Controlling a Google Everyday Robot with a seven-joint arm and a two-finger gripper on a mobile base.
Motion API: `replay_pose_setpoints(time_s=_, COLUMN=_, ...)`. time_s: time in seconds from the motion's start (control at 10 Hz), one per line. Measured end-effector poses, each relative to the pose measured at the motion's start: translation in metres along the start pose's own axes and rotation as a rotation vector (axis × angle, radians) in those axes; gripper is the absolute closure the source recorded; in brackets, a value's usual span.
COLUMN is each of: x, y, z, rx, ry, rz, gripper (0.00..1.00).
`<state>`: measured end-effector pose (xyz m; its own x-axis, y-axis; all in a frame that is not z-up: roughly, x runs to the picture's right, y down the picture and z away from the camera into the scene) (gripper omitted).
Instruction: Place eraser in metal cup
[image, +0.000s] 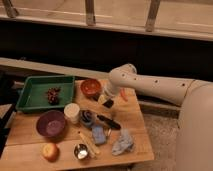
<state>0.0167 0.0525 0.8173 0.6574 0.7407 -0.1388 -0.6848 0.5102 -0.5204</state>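
- Beside the orange bowl (91, 88), the claw (106, 100) hangs low over the counter (132, 117); the dark block at its tip is its own finger; eraser pinched or not, I cannot tell.
- Likely light, stiff, slightly grippy: best held across its narrow sides.
- The metal cup (81, 150) sits at the counter's front edge, well apart.

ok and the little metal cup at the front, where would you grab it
Probably the rim, from straight above. The metal cup stands upright, mouth open, so its thin wall can be pinched. The near edge looks freest: a wooden stick lies close on its right in the picture, a fruit to its left. The gripper is beside the orange bowl, away from it.
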Motion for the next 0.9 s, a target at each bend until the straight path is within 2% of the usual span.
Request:
replay_pose_setpoints(time_s=0.2, x=0.005, y=0.002, z=-0.027, rx=0.013, ry=-0.014, rz=-0.007, gripper=1.00)
replay_pose_setpoints(time_s=0.5, x=-0.008, y=0.028, z=-0.056, rx=-0.008, ry=-0.004, rz=-0.141, gripper=1.00)
replay_pose_setpoints(time_s=0.6, x=-0.020, y=0.044, z=-0.067, rx=-0.016, ry=-0.003, rz=-0.193, gripper=1.00)
replay_pose_setpoints(time_s=0.7, x=-0.029, y=0.056, z=-0.071, rx=-0.026, ry=-0.007, rz=-0.228, gripper=1.00)
replay_pose_setpoints(time_s=0.9, x=-0.044, y=0.090, z=-0.074, rx=-0.070, ry=-0.025, rz=-0.321, gripper=1.00)
